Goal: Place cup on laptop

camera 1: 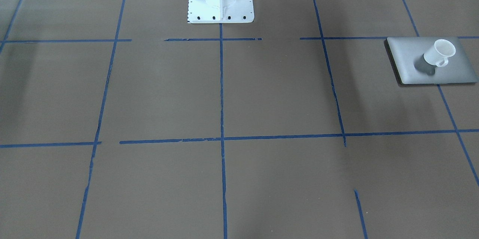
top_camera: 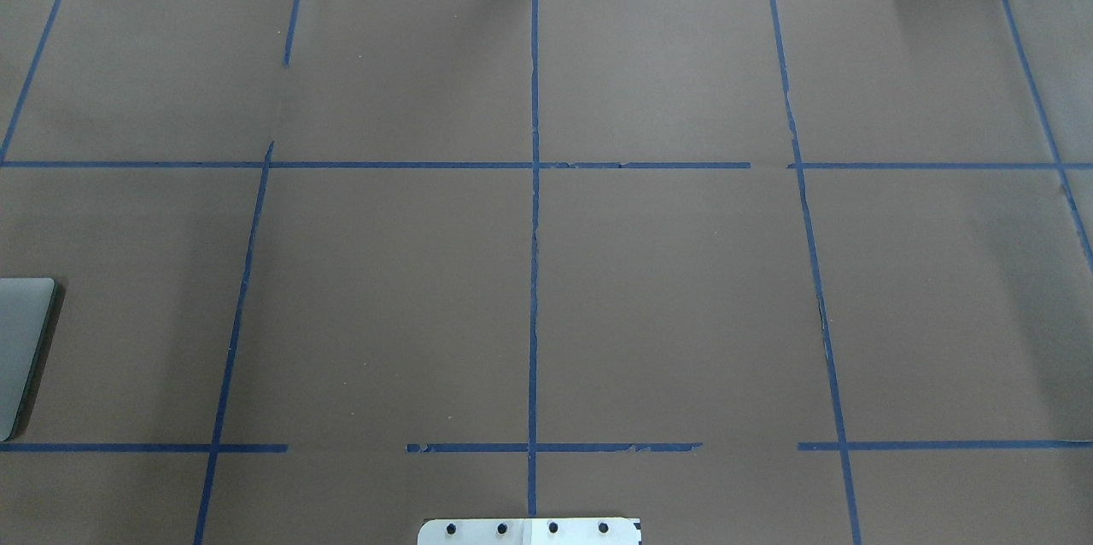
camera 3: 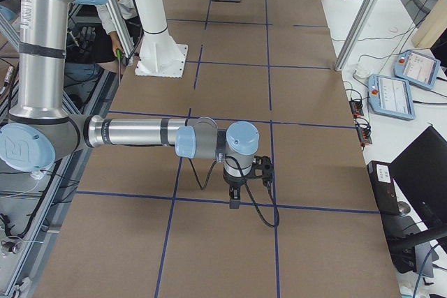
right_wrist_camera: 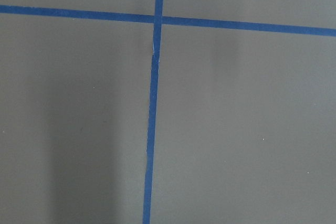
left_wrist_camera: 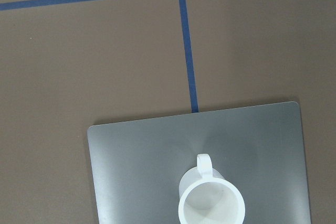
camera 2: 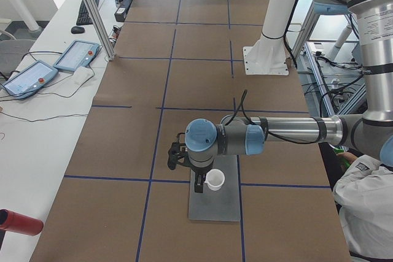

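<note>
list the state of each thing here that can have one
cup, upright, empty, standing on the laptop lid, nothing gripping it
laptop, shut, lying flat on the table
left claw, pointing down over the laptop, beside the cup; open or shut can't be told
right claw, pointing down over the table, far from the cup; open or shut can't be told

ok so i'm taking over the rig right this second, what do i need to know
Left gripper: above the laptop, beside the cup. It shows only in the side view, so open or shut cannot be told.
Right gripper: over the table, far from both things. Open or shut cannot be told either.
Cup: upright on the laptop's lid, no finger on it in the front view.
Done: the cup is on the laptop.
Left: probably only drawing the left arm away.
</note>
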